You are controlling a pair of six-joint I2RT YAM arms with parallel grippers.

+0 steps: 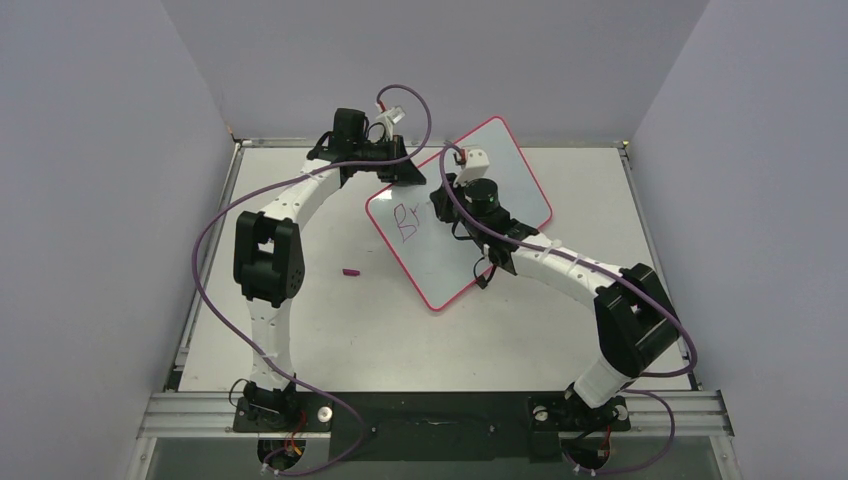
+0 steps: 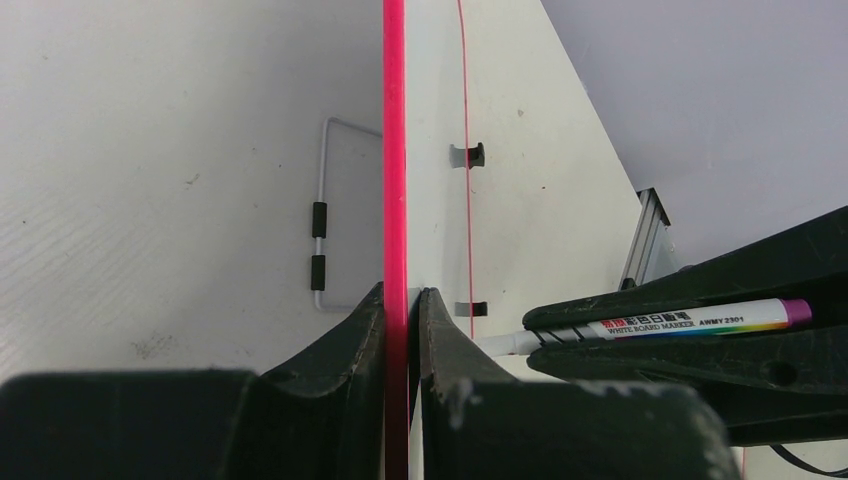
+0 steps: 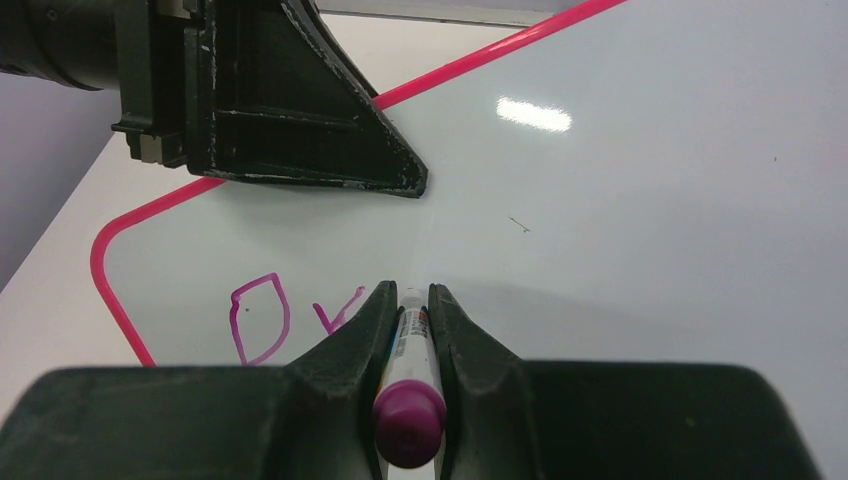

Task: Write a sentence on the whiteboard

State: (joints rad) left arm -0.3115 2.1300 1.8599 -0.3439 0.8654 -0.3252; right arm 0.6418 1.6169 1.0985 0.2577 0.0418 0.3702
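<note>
White table (image 1: 300, 330): small magenta piece (image 1: 351, 271), perhaps marker cap, lying left of whiteboard (image 1: 425, 265).

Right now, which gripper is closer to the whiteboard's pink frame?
Left. The left gripper is clamped on the pink frame itself; the right gripper, holding a purple whiteboard marker, sits over the board's white face inside it.

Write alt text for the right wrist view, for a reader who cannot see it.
The right gripper clamps a magenta-ended marker, aimed at the glossy whiteboard. Two magenta letters of the sentence sit to its left, near the board's pink corner. Above, the left gripper pinches the board's pink edge.
</note>
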